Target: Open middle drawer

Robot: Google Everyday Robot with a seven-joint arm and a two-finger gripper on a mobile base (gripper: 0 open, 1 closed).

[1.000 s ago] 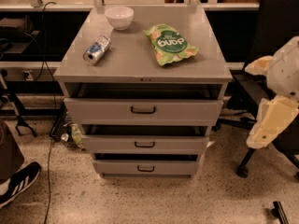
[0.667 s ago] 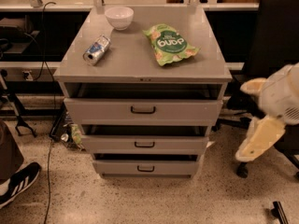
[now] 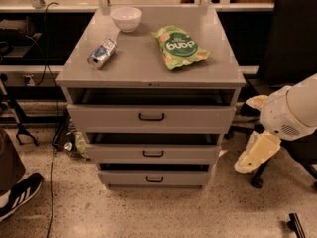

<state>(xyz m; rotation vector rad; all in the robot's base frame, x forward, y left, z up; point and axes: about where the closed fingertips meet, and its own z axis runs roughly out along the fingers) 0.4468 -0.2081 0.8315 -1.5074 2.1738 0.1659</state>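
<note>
A grey cabinet has three drawers stacked in its front. The middle drawer is mid-sized, with a small dark bar handle at its centre and a dark gap above it. The taller top drawer and the smallest bottom drawer sit above and below it. My gripper is the cream part hanging below the white arm at the right. It is level with the middle drawer, just right of the cabinet's side, and touches nothing.
On the cabinet top lie a white bowl, a tipped can and a green snack bag. A black office chair stands behind my arm at the right. A shoe and cables are on the floor at the left.
My arm and gripper have moved down and to the left, closer to the cabinet's right side. The drawers and the things on top have not moved.
</note>
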